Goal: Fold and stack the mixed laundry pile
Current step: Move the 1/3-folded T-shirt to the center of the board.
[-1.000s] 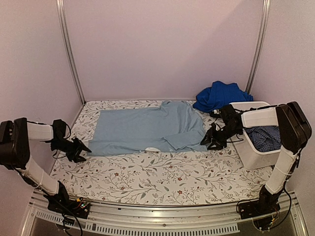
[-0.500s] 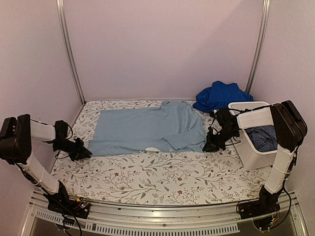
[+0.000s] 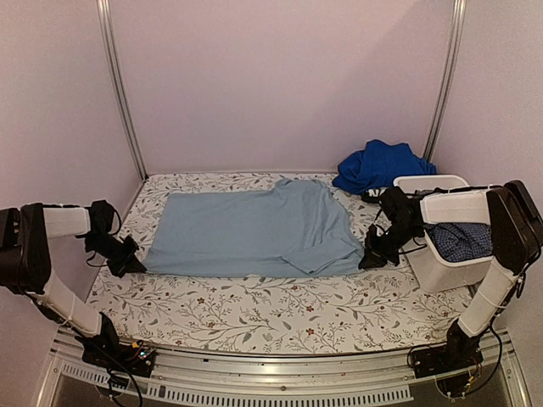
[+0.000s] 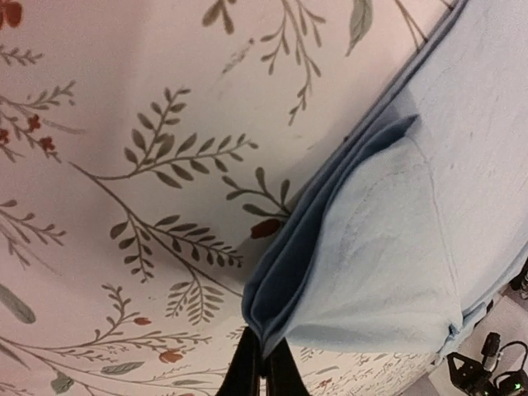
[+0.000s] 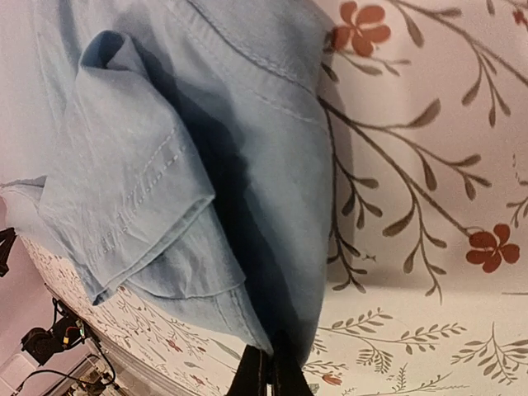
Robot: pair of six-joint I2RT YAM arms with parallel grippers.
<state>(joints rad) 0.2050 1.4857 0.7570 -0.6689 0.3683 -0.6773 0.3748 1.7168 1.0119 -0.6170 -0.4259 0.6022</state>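
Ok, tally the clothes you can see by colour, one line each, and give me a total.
Pale blue: 1, the pale blue garment spread out, its near corners pinched by the left gripper and the right gripper.
Royal blue: 1, the royal blue garment bunched at the back right.
Dark blue check: 1, the dark blue check garment in the white tub.
Total: 3 in view.

White-and-black left arm [image 3: 64, 222] reaches low at frame's left, right arm [image 3: 450, 206] at right; left jaws and right jaws clamped tight.
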